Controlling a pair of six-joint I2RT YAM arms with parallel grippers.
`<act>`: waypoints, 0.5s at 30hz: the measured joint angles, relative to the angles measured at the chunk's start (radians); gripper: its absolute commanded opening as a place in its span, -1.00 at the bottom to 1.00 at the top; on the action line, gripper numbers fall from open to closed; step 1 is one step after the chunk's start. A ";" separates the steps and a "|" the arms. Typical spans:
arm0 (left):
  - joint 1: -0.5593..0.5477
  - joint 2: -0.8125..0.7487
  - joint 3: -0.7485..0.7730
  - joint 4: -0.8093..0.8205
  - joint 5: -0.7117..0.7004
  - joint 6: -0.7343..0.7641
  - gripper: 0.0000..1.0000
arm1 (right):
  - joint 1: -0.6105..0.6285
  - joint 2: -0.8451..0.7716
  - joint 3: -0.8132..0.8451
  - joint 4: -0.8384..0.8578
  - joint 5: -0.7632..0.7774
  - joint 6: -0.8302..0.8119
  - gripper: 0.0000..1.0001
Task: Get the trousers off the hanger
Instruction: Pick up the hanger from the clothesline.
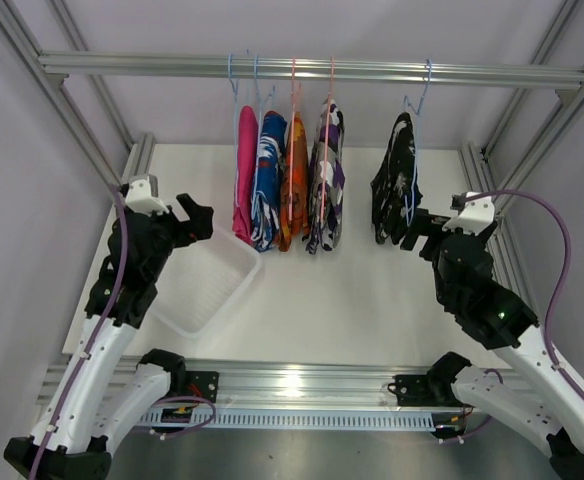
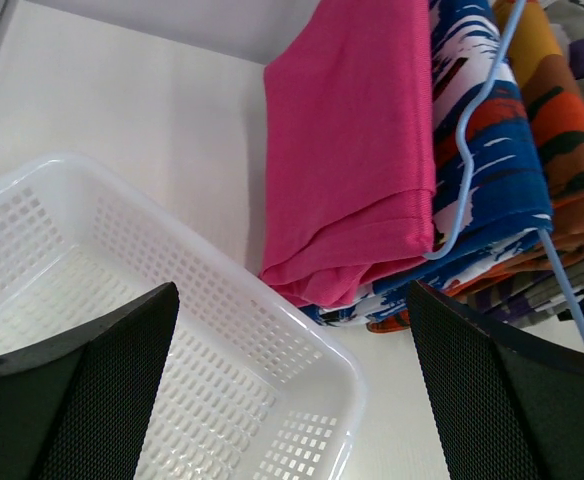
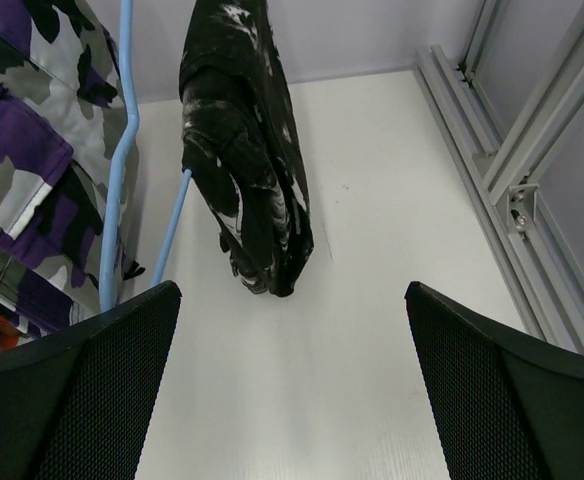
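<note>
On the left, the left gripper (image 1: 196, 219) is hanging wide open and empty over the white basket (image 1: 234, 290), just beside the pink trousers (image 1: 245, 180). These are pressing against the blue patterned pair (image 1: 269, 185), so a pinch there is risking snagging that hanger wire (image 2: 469, 135) too. On the right, the right gripper (image 1: 419, 228) is gaping, empty, beside the black trousers (image 1: 396, 185), which are hanging apart on the rail (image 1: 372, 71).

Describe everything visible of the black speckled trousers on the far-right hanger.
The black trousers are soft cloth, black with white specks and streaks, folded over a light blue wire hanger and drooping in limp, bunched folds. They hang from the metal rail, furthest right and apart from the other four garments. Only the hanger visibly touches them. The open right hand sits near their lower end, not gripping.
</note>
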 measured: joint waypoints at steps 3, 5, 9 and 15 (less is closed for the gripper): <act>0.000 -0.004 0.000 0.011 0.033 0.000 0.99 | -0.003 0.005 0.000 -0.011 -0.004 0.005 0.99; 0.000 -0.005 0.000 0.018 0.052 0.000 0.99 | -0.003 -0.007 0.000 -0.010 -0.010 0.005 0.99; 0.000 -0.009 0.000 0.029 0.079 0.002 0.99 | -0.003 -0.076 -0.001 -0.005 -0.028 0.005 0.99; 0.001 -0.037 0.000 0.043 0.121 0.002 0.99 | -0.003 -0.250 -0.017 0.045 -0.053 -0.010 0.99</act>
